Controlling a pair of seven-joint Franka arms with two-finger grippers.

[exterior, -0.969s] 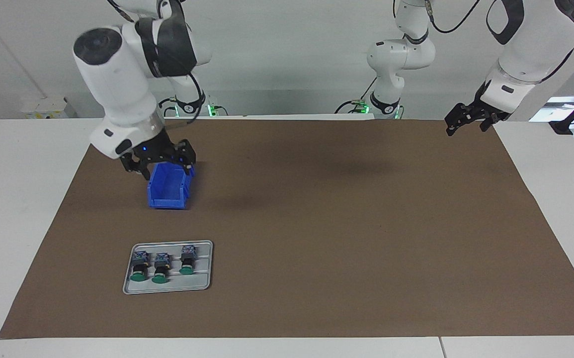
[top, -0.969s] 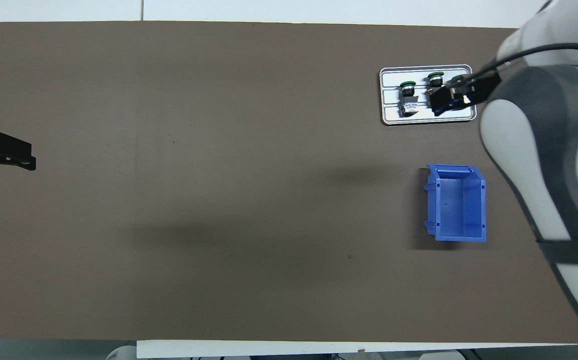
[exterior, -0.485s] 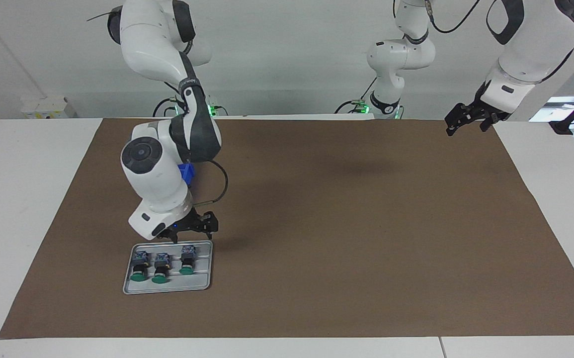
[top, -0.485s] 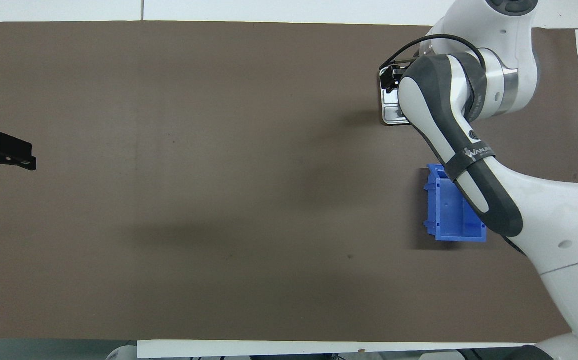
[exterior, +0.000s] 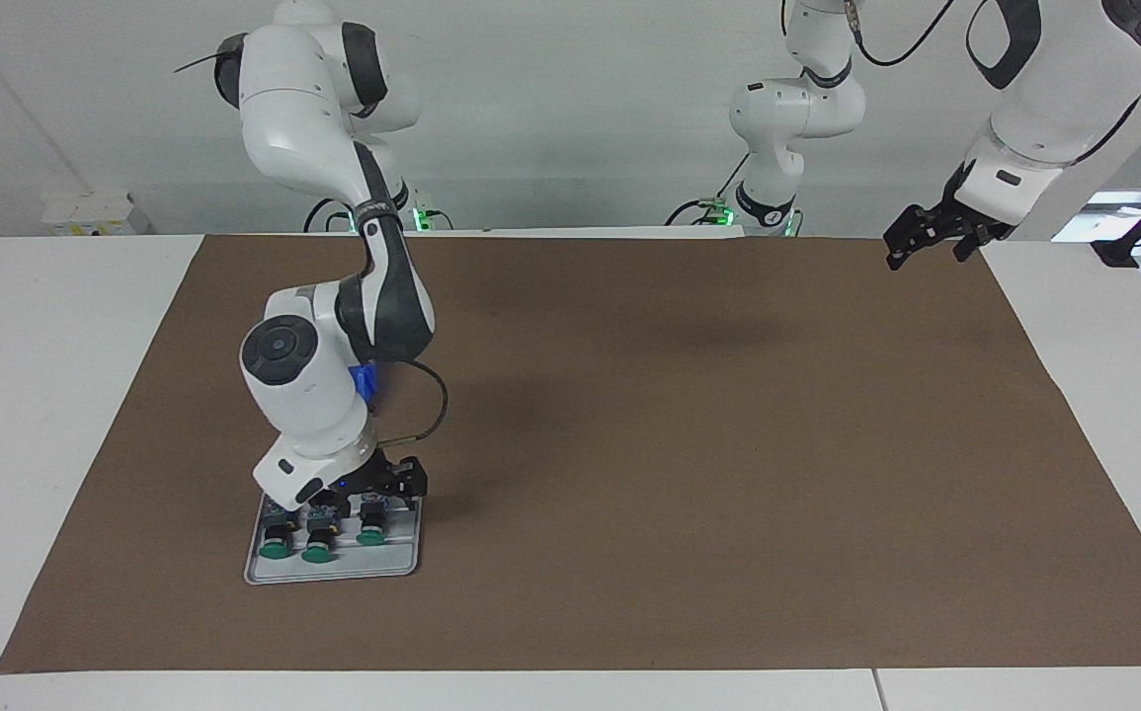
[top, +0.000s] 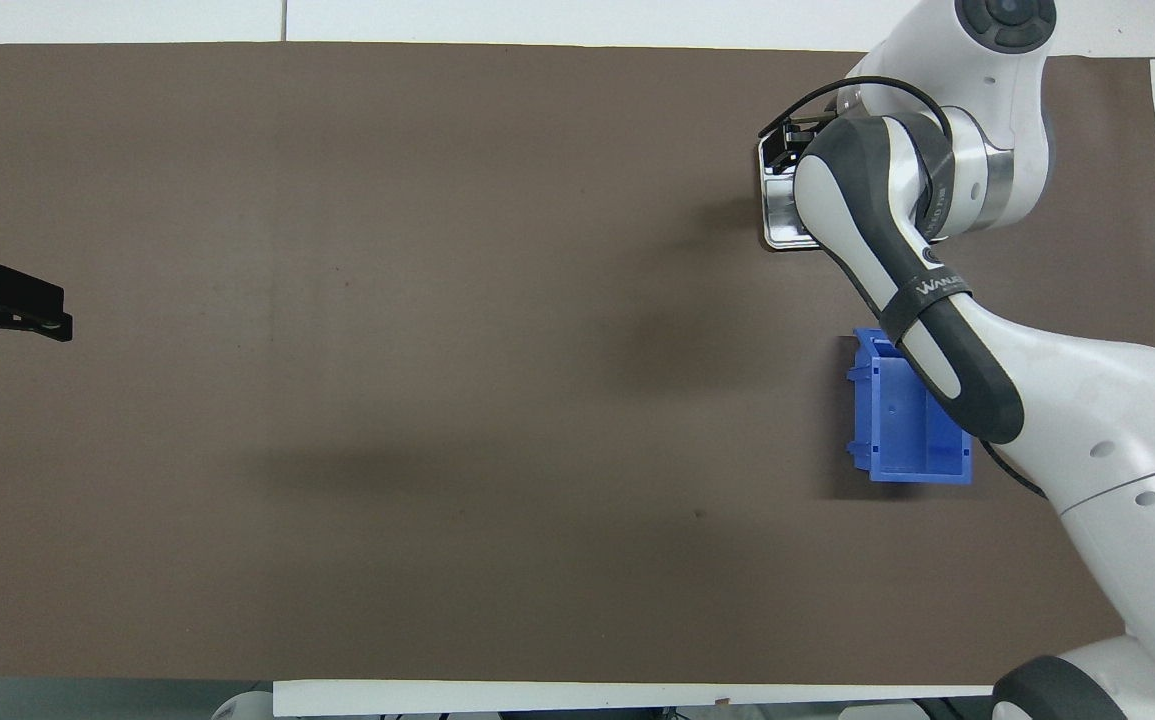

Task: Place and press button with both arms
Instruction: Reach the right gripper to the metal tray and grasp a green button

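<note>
Three green-capped buttons (exterior: pixel 277 538) (exterior: pixel 318 548) (exterior: pixel 369 533) lie in a row on a grey tray (exterior: pixel 333 570) toward the right arm's end of the table. My right gripper (exterior: pixel 379 489) is open and hangs low over the tray, just above the buttons' terminal blocks. In the overhead view the right arm covers the buttons; only a strip of the tray (top: pixel 775 218) and part of the gripper (top: pixel 789 150) show. My left gripper (exterior: pixel 931 239) (top: pixel 7 305) is open and empty, and waits in the air over the mat's edge at the left arm's end.
A blue bin (top: pixel 897 430) stands on the brown mat (exterior: pixel 689 444), nearer to the robots than the tray. In the facing view the right arm hides most of the bin (exterior: pixel 365 380).
My right arm has moved along the tray and has come down lower over the buttons. The left arm has not moved.
</note>
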